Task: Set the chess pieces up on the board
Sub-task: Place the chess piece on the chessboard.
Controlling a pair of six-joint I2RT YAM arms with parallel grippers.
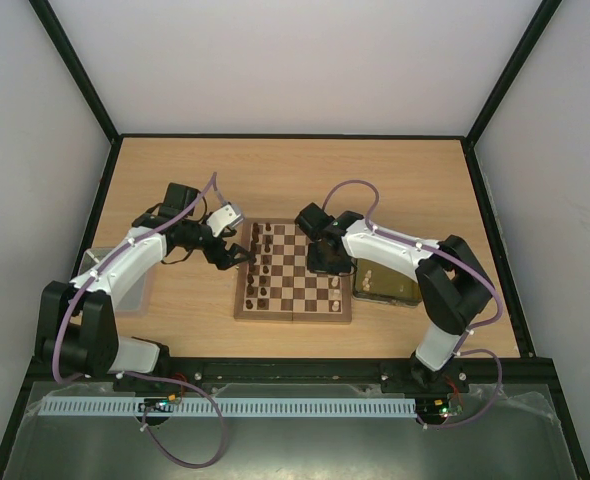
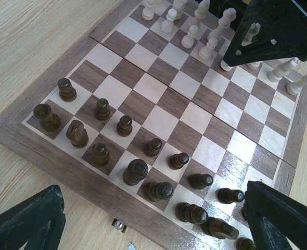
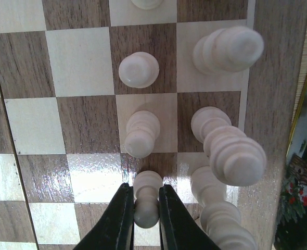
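right end effector (image 3: pixel 144 190) clasping cream pawn (image 3: pixel 145 203), board (image 3: pixel 83 125)

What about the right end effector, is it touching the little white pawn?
Touching. In the right wrist view, the right end effector has both fingers against the white pawn, with no gap showing.

top external: looks down from high on the near side, far off, over the whole board (image 1: pixel 295 316). left wrist: slants near across it. right wrist: stares straight down, very close, at a pale pawn (image 3: pixel 146 200) on that same board.
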